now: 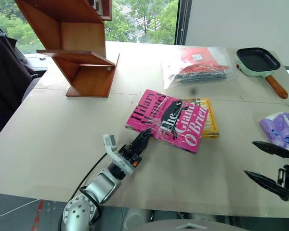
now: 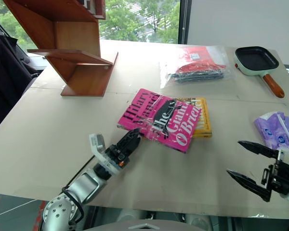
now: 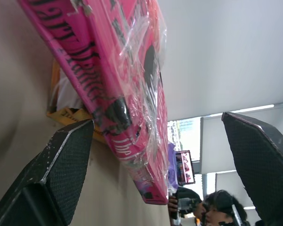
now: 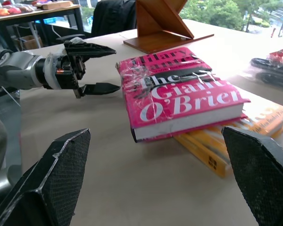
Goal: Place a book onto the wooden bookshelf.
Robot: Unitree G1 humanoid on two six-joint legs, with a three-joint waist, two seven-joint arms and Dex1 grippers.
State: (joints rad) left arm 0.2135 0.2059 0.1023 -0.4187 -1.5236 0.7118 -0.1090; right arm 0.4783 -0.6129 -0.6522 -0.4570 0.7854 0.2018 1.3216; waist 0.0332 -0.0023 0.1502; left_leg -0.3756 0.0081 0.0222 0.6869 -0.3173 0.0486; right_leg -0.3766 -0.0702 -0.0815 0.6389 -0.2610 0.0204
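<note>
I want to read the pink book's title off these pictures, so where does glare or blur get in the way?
Left eye view: crinkled clear wrap on the book throws white glints across the lettering. Left wrist view: the cover is seen edge-on with bright sheen, and the person behind is dim. Right wrist view: the title reads clearly, while the wooden bookshelf stands against bright window light.

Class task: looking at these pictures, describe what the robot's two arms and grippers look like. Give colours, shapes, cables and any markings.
The left gripper has two black pointed fingers, cross-hatched on their inner pads, a small orange spot at their base and a white block mounted beside the wrist. Its arm is silver-grey metal with rounded joints and a black cable alongside. The right gripper has matching black tapered fingers on a black-and-white mount.
</note>
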